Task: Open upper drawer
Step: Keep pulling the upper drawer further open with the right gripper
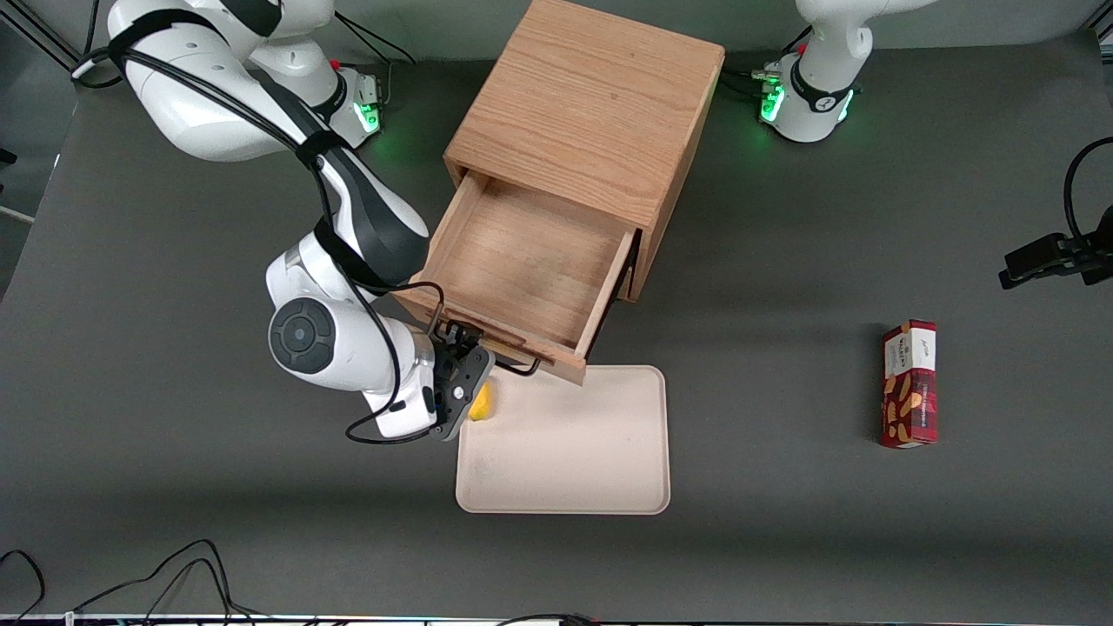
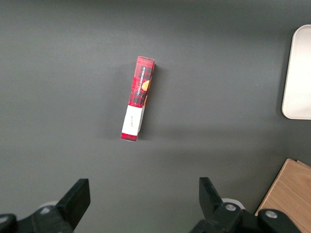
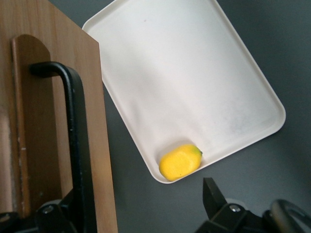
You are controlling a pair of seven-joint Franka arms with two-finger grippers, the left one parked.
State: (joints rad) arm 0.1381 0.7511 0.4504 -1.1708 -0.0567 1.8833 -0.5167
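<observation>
The upper drawer (image 1: 526, 269), a shallow light-oak tray, stands pulled well out of the boxy oak cabinet (image 1: 591, 104), its bare floor showing, so the opening looks essentially done; only letting go and backing off appears left. It runs lengthwise out of the cabinet's front, its front panel facing the cream plastic tray (image 1: 565, 452), whose edge it overhangs. The gripper (image 1: 465, 348) sits at the thin black wire handle (image 3: 75, 141), with its fingers spread either side of the bar, not clamped. A small yellow fruit (image 3: 180, 161) lies in the tray's corner.
</observation>
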